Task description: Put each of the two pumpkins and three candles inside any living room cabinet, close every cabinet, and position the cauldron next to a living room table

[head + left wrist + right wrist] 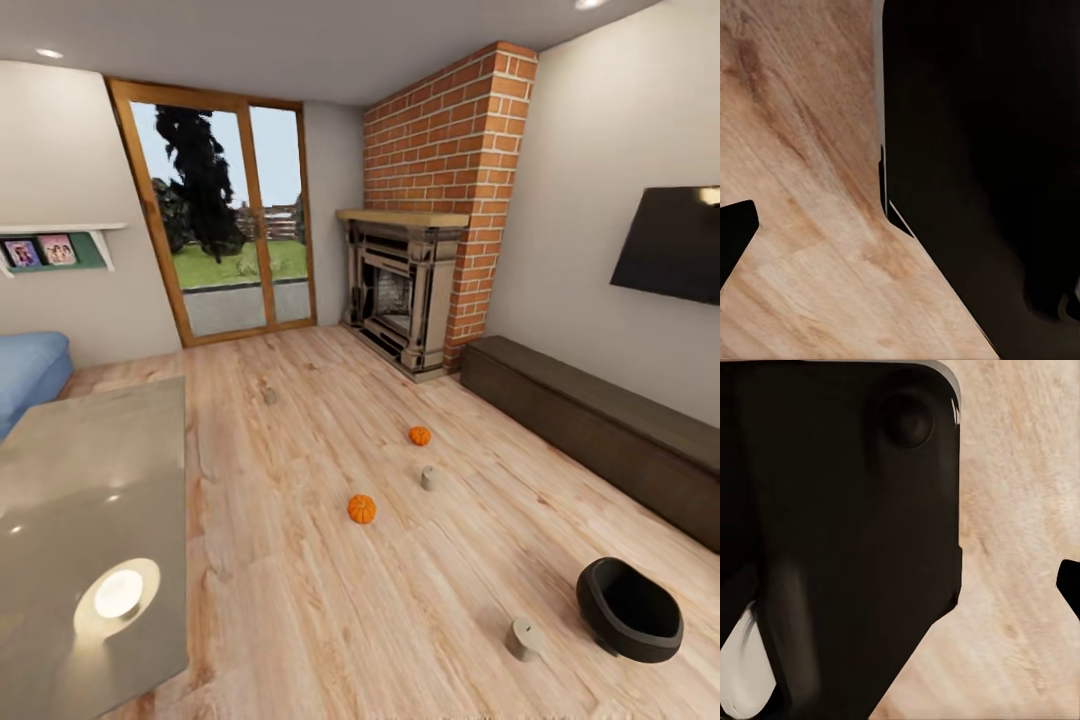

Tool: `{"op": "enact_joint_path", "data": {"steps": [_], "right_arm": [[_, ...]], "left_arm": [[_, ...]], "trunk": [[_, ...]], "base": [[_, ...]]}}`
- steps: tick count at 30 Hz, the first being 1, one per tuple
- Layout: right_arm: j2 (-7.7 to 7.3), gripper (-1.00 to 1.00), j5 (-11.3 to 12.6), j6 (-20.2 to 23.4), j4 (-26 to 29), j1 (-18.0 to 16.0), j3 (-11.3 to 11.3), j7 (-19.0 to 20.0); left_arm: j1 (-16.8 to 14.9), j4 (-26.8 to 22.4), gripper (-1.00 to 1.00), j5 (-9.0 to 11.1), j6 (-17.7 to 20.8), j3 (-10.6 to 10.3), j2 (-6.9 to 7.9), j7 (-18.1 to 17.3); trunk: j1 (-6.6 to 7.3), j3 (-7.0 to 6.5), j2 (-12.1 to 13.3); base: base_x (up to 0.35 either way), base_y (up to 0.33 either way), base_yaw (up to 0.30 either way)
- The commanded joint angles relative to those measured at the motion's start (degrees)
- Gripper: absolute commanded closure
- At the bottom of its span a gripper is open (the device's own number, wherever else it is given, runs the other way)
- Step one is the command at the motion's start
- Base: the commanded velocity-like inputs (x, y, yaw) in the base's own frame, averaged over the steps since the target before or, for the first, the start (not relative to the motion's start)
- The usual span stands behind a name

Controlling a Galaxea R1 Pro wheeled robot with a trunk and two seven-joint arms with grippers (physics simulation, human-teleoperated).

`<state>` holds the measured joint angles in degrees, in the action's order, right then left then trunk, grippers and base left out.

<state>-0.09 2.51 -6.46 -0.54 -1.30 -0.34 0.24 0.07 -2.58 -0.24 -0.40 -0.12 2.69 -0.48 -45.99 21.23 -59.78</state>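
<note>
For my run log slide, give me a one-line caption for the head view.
Two pumpkins, three candles and a cauldron lie on the floor between table and cabinet.

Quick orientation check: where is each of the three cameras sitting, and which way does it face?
Head view: high on the robot, looking forward and down across the living room at pumpkins, candles, cauldron and cabinet; no arms visible.
Left wrist view: points down at the plank floor, beside dark robot bodywork.
Right wrist view: also floorward, behind dark bodywork.
Shared: the same wood floor.
</note>
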Motion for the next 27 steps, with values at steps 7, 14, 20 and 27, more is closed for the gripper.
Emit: {"op": "enact_joint_path", "data": {"steps": [7,14,20,27], "right_arm": [[0.0,-1.0,0.3,-0.2,-0.1,-0.1,0.0,0.0],[0.0,-1.0,0.3,-0.2,-0.1,-0.1,0.0,0.0],[0.0,-1.0,0.2,-0.2,-0.1,-0.1,0.0,0.0],[0.0,-1.0,0.2,-0.2,-0.1,-0.1,0.0,0.0]], "left_arm": [[0.0,-0.1,-1.0,0.0,0.0,0.1,-0.06,-0.1],[0.0,-0.1,-1.0,0.1,0.0,0.0,-0.05,-0.1],[0.0,-0.1,-1.0,0.1,0.0,0.1,-0.05,-0.1],[0.0,-0.1,-1.0,0.1,0.0,0.0,-0.05,-0.1]], "trunk": [[0.0,0.3,0.0],[0.0,0.53,0.0],[0.0,0.74,0.0],[0.0,0.97,0.0]], "base": [[0.0,0.0,-0.257],[0.0,0.0,-0.257],[0.0,0.0,-0.257],[0.0,0.0,-0.257]]}}
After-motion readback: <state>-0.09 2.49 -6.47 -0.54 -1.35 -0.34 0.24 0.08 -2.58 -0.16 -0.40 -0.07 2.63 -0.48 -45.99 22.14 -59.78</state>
